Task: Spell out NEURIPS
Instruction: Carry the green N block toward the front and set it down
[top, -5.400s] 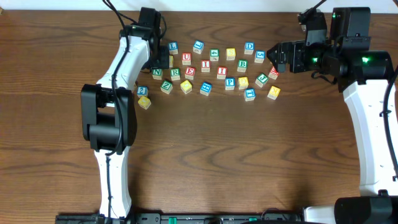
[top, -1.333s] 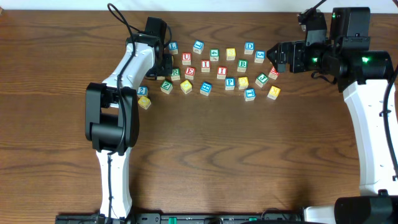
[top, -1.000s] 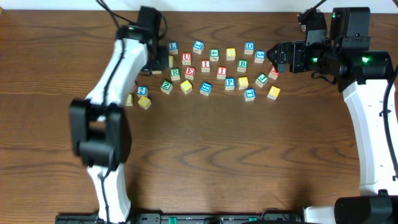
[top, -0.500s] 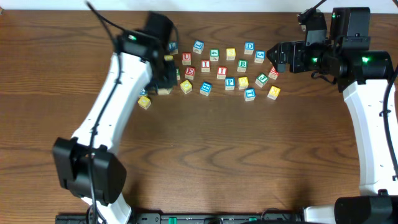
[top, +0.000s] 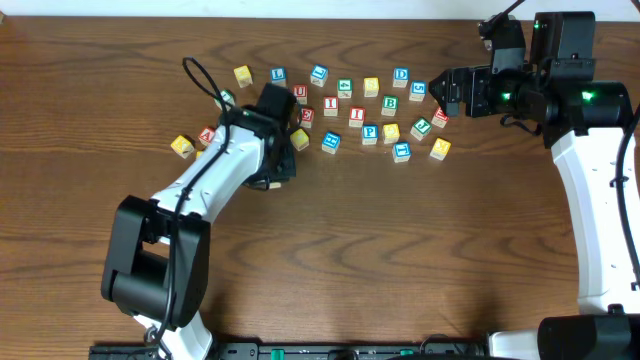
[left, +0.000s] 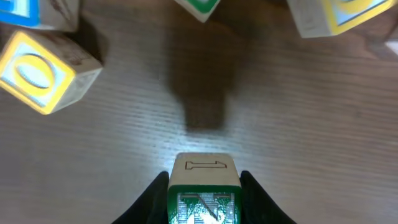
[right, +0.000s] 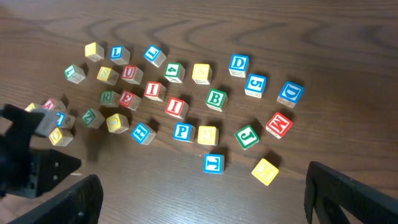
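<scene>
Since the green N cube (left: 203, 193) sits clamped in my L jaws, lifted just off bare bench (top: 400, 250) on the base side of the block cluster (top: 356, 115), drop spot's straight below; R jaws gape wide, empty, well apart at cluster's right end.

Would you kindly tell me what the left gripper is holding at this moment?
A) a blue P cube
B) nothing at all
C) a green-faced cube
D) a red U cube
C: the left wrist view shows a green-faced cube clamped between the two fingers of the left gripper, with its shadow on the wood beyond it.
</scene>
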